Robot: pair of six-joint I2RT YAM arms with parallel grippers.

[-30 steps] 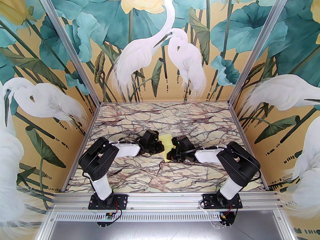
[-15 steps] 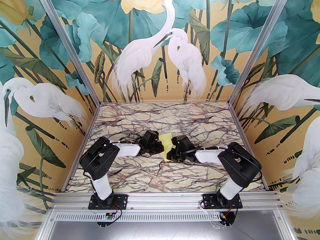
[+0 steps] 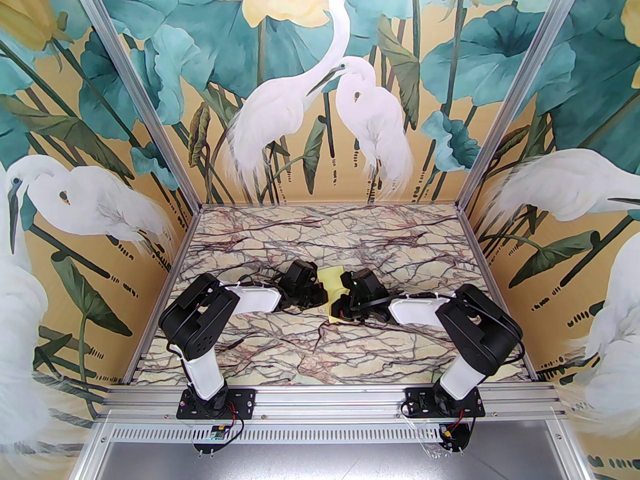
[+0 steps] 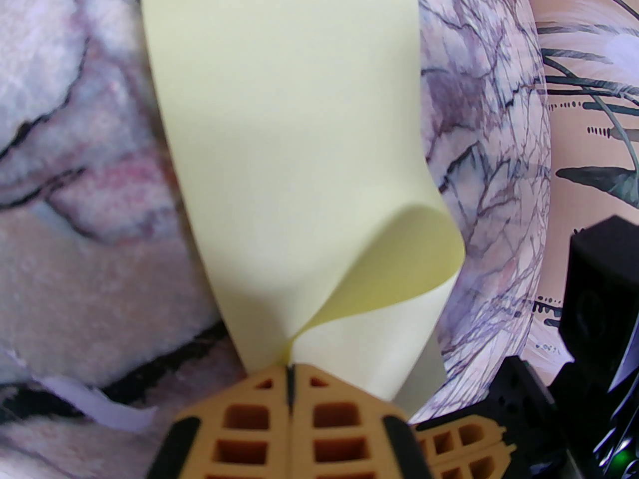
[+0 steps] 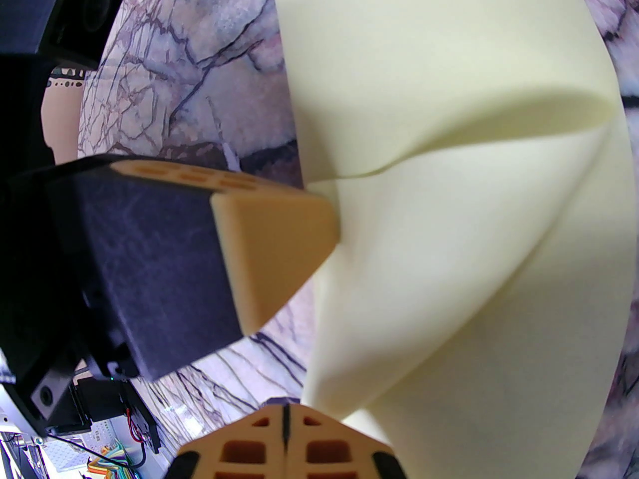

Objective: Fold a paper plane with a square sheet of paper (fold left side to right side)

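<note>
Step in hand, as we judge it: the first fold, left side carried over to right. The square sheet of paper (image 3: 331, 279) sits at mid-tabletop (image 3: 320, 233) between the two arms, partly raised and bowed rather than flat. The left fingers (image 4: 279, 407) are clenched on its near edge, where two layers meet in a soft loop; in the right wrist view the same fingers bite the sheet from the side. The right fingers (image 5: 298, 437) are shut with no paper between them, beside a lower edge of the sheet, which billows away from them in a broad curl. We see no sharp crease anywhere, so we rate the task as early: nothing resembling a dart yet. Next move, in our judgement, calls for bringing the lifted edge squarely onto the opposite edge, lowering both layers to the tabletop without letting the thin paper twist, then pressing along the fold line. A small white scrap (image 4: 120, 412) lies just left of the left fingers; we ignore it. Writing: none legible on paper, fingers or the egret mural (image 3: 300, 108); no brand marks readable
</note>
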